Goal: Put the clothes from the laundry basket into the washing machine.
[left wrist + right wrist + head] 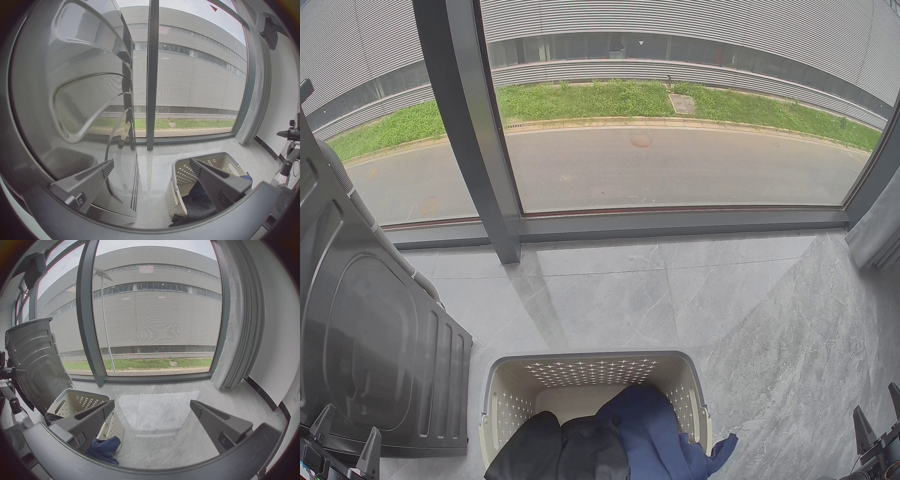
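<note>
Cream plastic laundry basket (587, 357), one in number, pierced with star-shaped holes, standing on the grey marbled floor tiles (650, 294) low in the centre of the head view. It holds three visible pieces of clothing: one blue garment (650, 425) on the robot's right side, spilling over the right rim with one end hanging outside toward the floor, one dark grey garment (590, 447) in the middle, and one black garment (528, 447) on the left. Just beside the basket on the robot's left stands the dark grey washing machine (369, 350), its ribbed panel turned to the camera, with one corrugated hose (375, 225) running along its far edge. The left gripper (349, 431) sits low in front of the machine, its two fingers spread apart and holding nothing. The right gripper (876, 409) sits over bare floor to the right of the basket, apart from it, fingers likewise spread and empty. Beyond lie two window panes divided by one dark mullion (469, 125), and one pale curtain (878, 231) at the right edge.
</note>
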Robot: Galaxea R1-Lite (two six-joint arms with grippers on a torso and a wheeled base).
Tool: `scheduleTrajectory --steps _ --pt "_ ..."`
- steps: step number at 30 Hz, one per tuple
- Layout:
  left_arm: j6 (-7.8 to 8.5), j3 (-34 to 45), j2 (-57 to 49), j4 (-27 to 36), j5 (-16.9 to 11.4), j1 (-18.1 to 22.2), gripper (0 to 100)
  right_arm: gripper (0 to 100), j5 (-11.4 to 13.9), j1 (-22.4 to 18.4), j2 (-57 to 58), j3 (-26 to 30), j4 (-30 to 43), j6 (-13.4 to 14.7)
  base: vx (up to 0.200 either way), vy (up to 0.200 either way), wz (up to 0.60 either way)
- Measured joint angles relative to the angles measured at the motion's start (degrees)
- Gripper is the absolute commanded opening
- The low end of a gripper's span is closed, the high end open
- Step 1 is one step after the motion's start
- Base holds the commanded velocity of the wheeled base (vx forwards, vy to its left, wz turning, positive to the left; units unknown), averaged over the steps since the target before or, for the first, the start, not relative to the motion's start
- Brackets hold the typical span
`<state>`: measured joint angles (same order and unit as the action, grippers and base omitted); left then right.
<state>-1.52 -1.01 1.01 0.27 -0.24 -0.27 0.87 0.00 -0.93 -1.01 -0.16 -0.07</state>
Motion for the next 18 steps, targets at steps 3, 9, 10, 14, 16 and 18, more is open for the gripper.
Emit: scheduleTrajectory --steps 3,9,10,14,16,18 --pt "-0.02 0.00 0.00 -0.02 0.06 0.05 100 100 -0.02 0.00 0.00 0.00 0.00 0.00 0.000 0.000 0.00" --pt "-0.02 0.00 0.02 -0.02 0.04 0.00 100 100 0.00 0.00 0.00 0.00 0.00 0.00 0.000 0.000 0.00" --pt "-0.02 0.00 0.00 -0.02 0.04 0.00 100 100 0.00 -0.02 0.00 0.00 0.00 0.00 0.000 0.000 0.00" --pt "-0.11 0.00 0.00 -0.02 0.02 0.00 100 100 -0.02 -0.02 0.00 0.00 0.00 0.00 0.000 0.000 0.00" --pt "-0.11 0.00 0.00 -0.05 0.02 0.00 100 100 0.00 -0.07 0.00 0.00 0.00 0.00 0.000 0.000 0.00" --pt "-0.11 0.00 0.00 -0.02 0.02 0.00 100 100 0.00 -0.07 0.00 0.00 0.00 0.00 0.100 0.000 0.00"
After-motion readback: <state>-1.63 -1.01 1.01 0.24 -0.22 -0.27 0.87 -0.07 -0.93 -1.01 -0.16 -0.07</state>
